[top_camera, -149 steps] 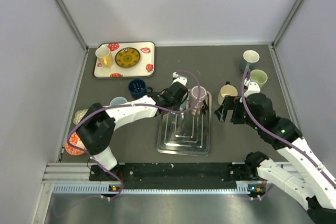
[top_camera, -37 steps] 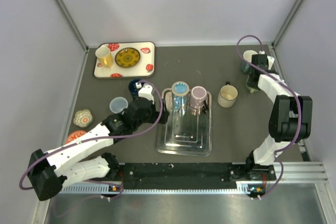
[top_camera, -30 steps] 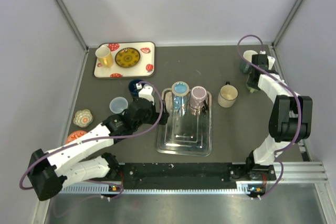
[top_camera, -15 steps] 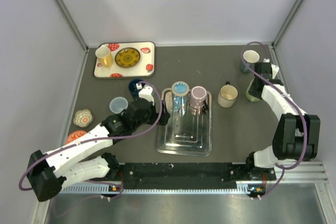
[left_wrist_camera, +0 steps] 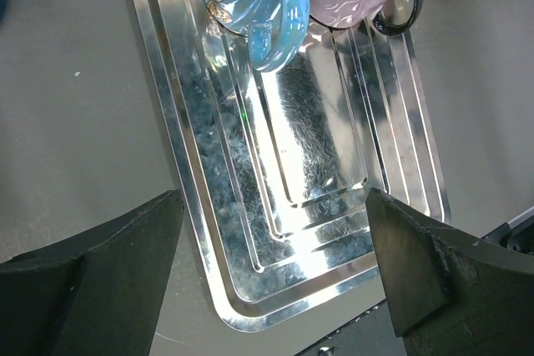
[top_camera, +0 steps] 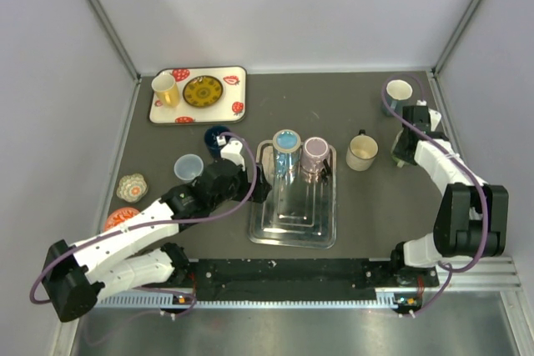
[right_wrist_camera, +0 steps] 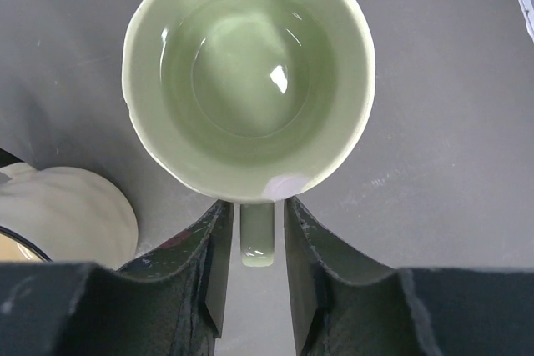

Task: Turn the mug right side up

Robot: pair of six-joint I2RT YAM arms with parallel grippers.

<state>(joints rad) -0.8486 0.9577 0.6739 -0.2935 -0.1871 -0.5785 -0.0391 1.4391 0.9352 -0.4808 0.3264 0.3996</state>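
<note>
The pale green mug (right_wrist_camera: 249,72) stands right side up on the dark table, its mouth facing the right wrist camera. Its handle (right_wrist_camera: 257,239) points toward the wrist and lies between the two fingers of my right gripper (right_wrist_camera: 257,206). A thin gap shows on each side of the handle, so the jaws are open around it. In the top view my right gripper (top_camera: 410,137) is at the far right and covers most of the mug. My left gripper (left_wrist_camera: 274,206) hangs wide open and empty over the metal tray (left_wrist_camera: 192,198).
A blue butterfly mug (top_camera: 286,146) and a pink mug (top_camera: 314,152) stand at the far end of the metal tray (top_camera: 294,224). A cream mug (top_camera: 362,152) sits just left of the green mug, and a white-rimmed mug (top_camera: 398,92) behind it. A strawberry tray (top_camera: 198,114) lies far left.
My right gripper came toward the near side with the green mug, and its jaws have spread off the handle. The left arm has risen and moved aside, and its gripper has opened.
</note>
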